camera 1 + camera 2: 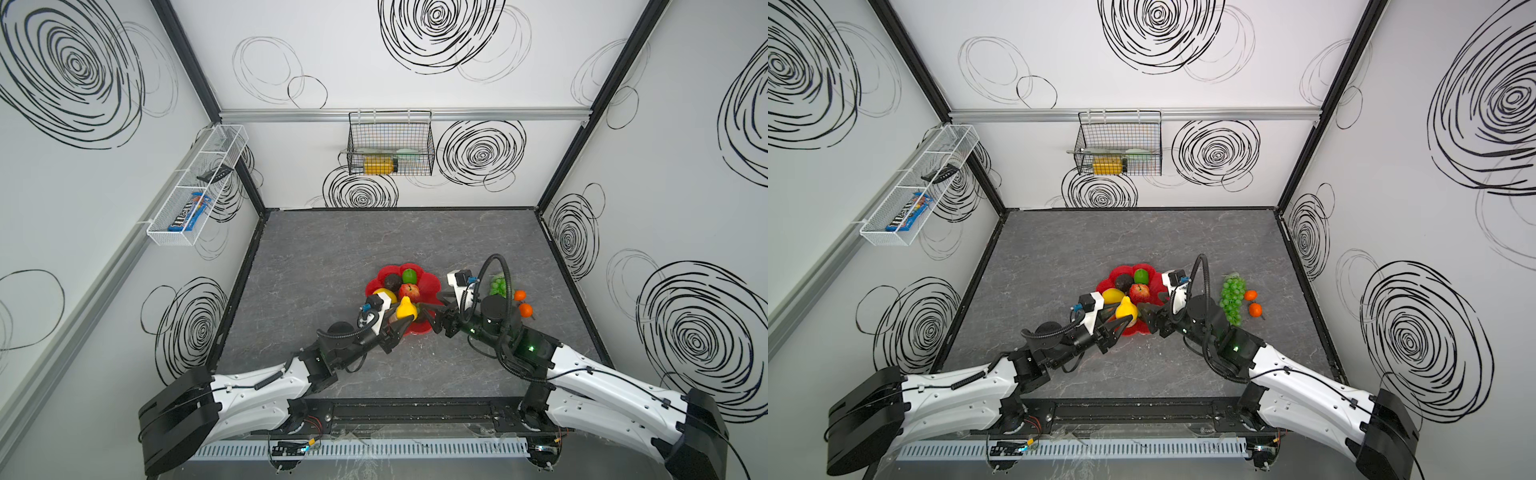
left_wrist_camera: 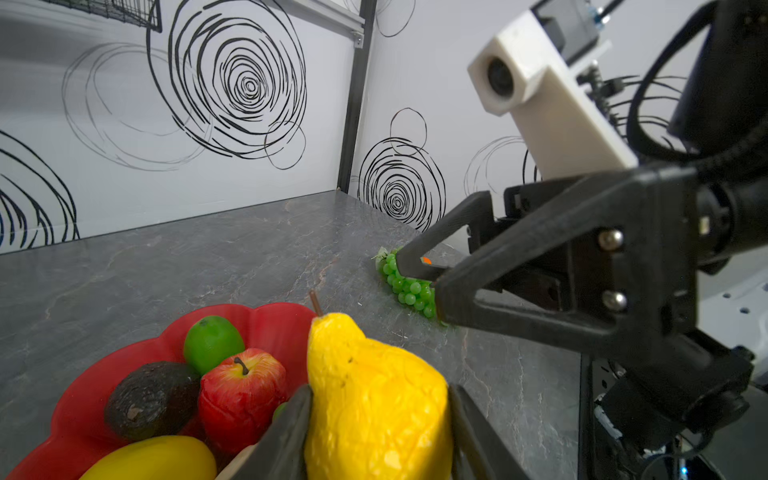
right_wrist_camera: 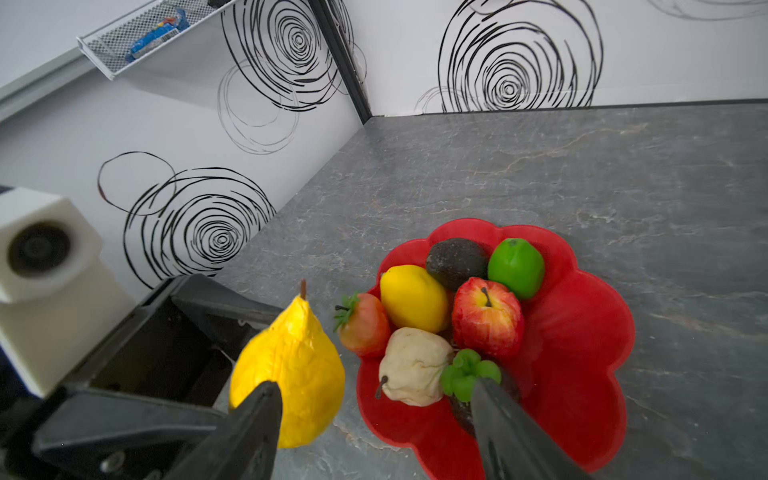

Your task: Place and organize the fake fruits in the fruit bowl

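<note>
The yellow pear (image 3: 291, 365) sat clamped stem-up in the left gripper (image 2: 379, 388) at the fruit bowl's (image 3: 582, 332) rim, apparently poised for a handover to the right gripper. The right gripper (image 3: 372, 386) hung spread and empty alongside. Green grapes (image 1: 1231, 299) and two oranges (image 1: 1250, 295) lay outside on the table (image 3: 540, 166).

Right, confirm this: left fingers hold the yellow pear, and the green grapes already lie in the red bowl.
No: the green grapes lie on the table, outside the red bowl, as a top view shows. The left fingers do hold the yellow pear.
</note>
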